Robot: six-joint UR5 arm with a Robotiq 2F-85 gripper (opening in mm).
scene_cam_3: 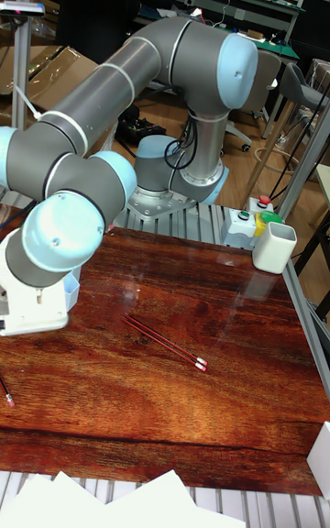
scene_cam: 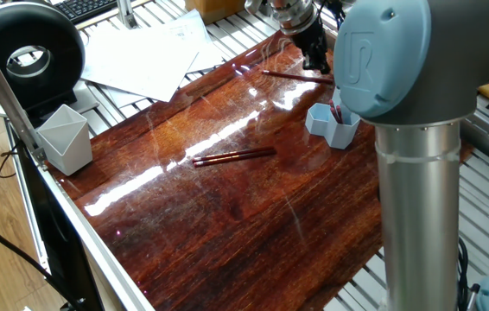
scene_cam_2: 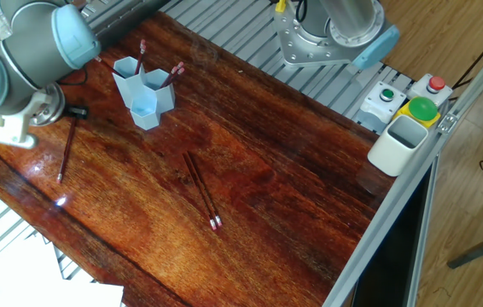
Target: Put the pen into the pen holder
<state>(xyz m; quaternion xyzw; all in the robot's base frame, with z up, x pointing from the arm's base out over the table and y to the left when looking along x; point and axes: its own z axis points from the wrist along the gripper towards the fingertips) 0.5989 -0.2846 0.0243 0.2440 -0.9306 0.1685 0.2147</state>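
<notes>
The pen (scene_cam: pixel 295 76) lies just beneath the claw (scene_cam: pixel 317 62); claw's spread unclear.

Pens on the table (scene_cam_2: pixel 310 196): three, namely a pair (scene_cam_2: pixel 202 191) lying together and one (scene_cam_2: pixel 66 150) apart. Pens standing in the holder (scene_cam_2: pixel 144 92): at least two. Holders: one. Grey-white cups (scene_cam_2: pixel 398 143): two. Arms: one.
</notes>
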